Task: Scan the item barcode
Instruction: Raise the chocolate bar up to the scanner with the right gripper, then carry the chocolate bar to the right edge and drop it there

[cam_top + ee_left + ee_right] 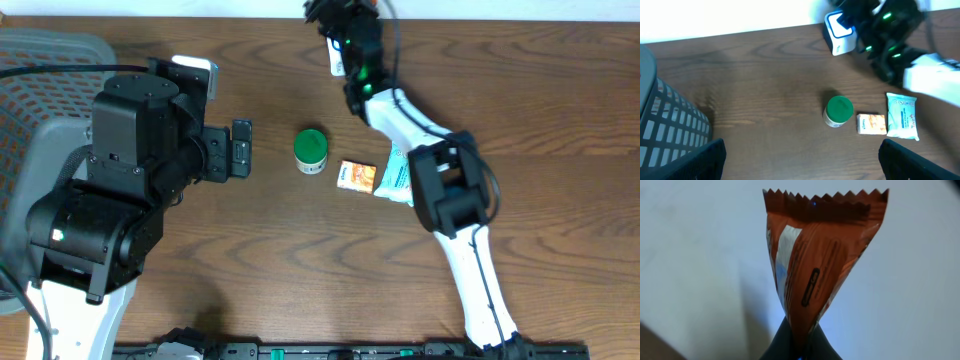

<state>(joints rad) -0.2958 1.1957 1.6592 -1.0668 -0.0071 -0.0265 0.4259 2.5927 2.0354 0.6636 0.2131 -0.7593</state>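
My right gripper (pixel 799 341) is shut on the bottom of an orange-brown sachet (pixel 815 265) with a zigzag top edge, held upright before a pale background. From overhead this gripper (pixel 345 40) is at the table's far edge, and the scanner beside it shows a white and blue face, as it does in the left wrist view (pixel 840 31). My left gripper (pixel 241 148) is open over bare wood to the left of the other items, its fingers (pixel 695 160) wide apart with nothing between them.
A green-lidded jar (pixel 311 150) stands mid-table. Right of it lie a small orange box (pixel 357 177) and a pale blue tissue pack (pixel 396 174), next to the right arm's elbow. A grey mesh basket (pixel 40 60) sits at the far left.
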